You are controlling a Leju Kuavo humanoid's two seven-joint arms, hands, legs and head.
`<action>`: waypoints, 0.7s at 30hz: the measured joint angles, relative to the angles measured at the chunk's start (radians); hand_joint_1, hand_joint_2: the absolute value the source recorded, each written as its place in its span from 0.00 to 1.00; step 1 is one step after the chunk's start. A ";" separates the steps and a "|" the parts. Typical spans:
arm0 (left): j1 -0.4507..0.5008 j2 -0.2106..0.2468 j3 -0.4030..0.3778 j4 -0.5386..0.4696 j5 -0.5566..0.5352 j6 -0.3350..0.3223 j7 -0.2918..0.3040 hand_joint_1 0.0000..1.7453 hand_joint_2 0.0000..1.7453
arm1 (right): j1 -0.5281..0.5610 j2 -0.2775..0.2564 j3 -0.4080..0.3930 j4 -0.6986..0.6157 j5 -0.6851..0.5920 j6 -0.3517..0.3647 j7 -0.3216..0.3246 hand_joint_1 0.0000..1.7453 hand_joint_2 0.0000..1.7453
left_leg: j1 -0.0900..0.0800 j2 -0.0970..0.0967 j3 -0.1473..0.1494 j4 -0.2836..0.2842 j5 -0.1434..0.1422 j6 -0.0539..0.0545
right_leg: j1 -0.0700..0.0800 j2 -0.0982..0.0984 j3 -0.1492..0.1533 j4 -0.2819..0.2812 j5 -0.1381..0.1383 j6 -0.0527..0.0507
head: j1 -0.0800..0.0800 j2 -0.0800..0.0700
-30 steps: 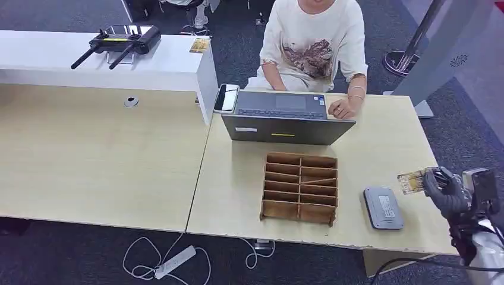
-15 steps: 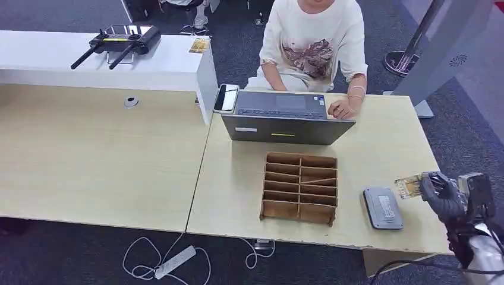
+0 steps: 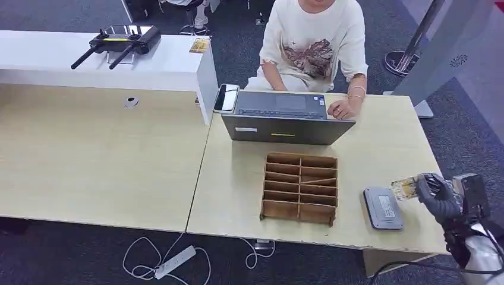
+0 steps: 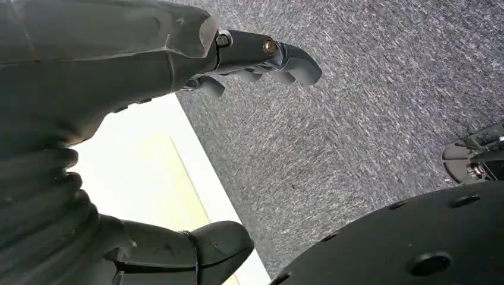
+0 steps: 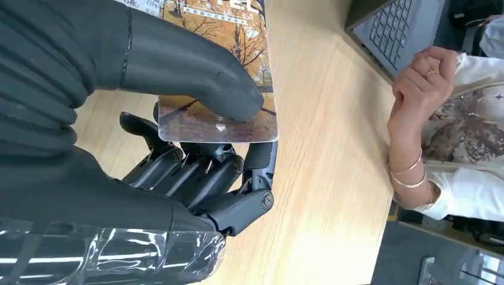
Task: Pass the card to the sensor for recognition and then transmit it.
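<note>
My right hand [image 3: 438,197] holds a picture card [image 3: 405,189] at the table's right edge, just right of the grey flat sensor [image 3: 383,207]. The card's near end hangs above the sensor's right rim. In the right wrist view the thumb [image 5: 196,68] presses the card [image 5: 220,89] down onto the dark fingers [image 5: 202,172]. In the left wrist view my left hand [image 4: 119,77] hangs over carpet beside a pale table corner, fingers apart with nothing between them.
A brown wooden slotted organizer [image 3: 300,187] stands left of the sensor. Behind it sits an open laptop [image 3: 286,117] with a seated person's hand [image 3: 342,109] on the table beside it. A phone [image 3: 226,98] lies beside the laptop. A white counter [image 3: 101,56] carries a black controller.
My right hand has carried the card slightly down and to the left, by the sensor's right rim.
</note>
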 joint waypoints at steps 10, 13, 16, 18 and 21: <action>0.000 0.000 0.008 0.000 0.003 0.003 0.000 0.00 1.00 | -0.019 0.010 0.023 0.024 0.029 -0.008 -0.004 1.00 1.00 | 0.000 0.000 0.000 0.000 0.000 0.000 | 0.000 0.000 0.000 0.000 0.000 0.000 | 0.000 0.000; 0.000 0.000 0.009 0.000 0.003 0.003 -0.001 0.00 1.00 | -0.019 0.015 0.026 0.029 0.028 -0.012 -0.004 1.00 1.00 | 0.000 0.000 0.000 0.000 0.000 0.000 | 0.000 0.000 0.000 0.000 0.000 0.000 | 0.000 0.000; 0.000 0.000 0.010 0.000 0.004 0.003 -0.002 0.00 1.00 | -0.019 0.016 0.030 0.033 0.029 -0.013 -0.004 1.00 1.00 | 0.000 0.000 0.000 0.000 0.000 0.000 | 0.000 0.000 0.000 0.000 0.000 0.000 | 0.000 0.000; 0.000 0.000 0.010 0.000 0.004 0.003 -0.002 0.00 1.00 | -0.019 0.016 0.030 0.033 0.029 -0.013 -0.004 1.00 1.00 | 0.000 0.000 0.000 0.000 0.000 0.000 | 0.000 0.000 0.000 0.000 0.000 0.000 | 0.000 0.000; 0.000 0.000 0.010 0.000 0.004 0.003 -0.002 0.00 1.00 | -0.019 0.016 0.031 0.034 0.029 -0.013 -0.004 1.00 1.00 | 0.000 0.000 0.000 0.000 0.000 0.000 | 0.000 0.000 0.000 0.000 0.000 0.000 | 0.000 0.000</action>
